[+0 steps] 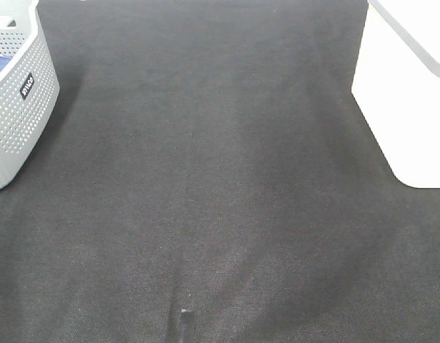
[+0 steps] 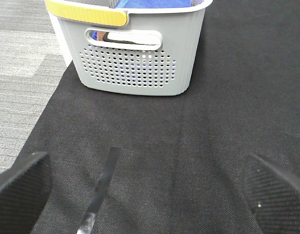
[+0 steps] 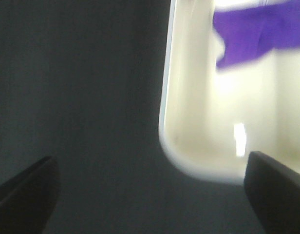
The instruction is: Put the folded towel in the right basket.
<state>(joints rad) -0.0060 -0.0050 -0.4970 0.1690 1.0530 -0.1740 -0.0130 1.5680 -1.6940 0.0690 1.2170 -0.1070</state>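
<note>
Purple cloth, the towel [image 3: 259, 36], lies inside the white basket [image 3: 198, 146], seen blurred at the upper right of the right wrist frame; in the high view this basket [image 1: 398, 93] fills the upper right corner. The right gripper [image 3: 150, 195] hangs with fingers spread wide and empty above the dark mat [image 1: 220, 179]. A grey perforated basket [image 2: 135, 63] with a yellow grip [image 2: 86, 14] holds blue cloth [image 2: 150, 4]; the left gripper [image 2: 150, 195] is likewise spread, empty.
</note>
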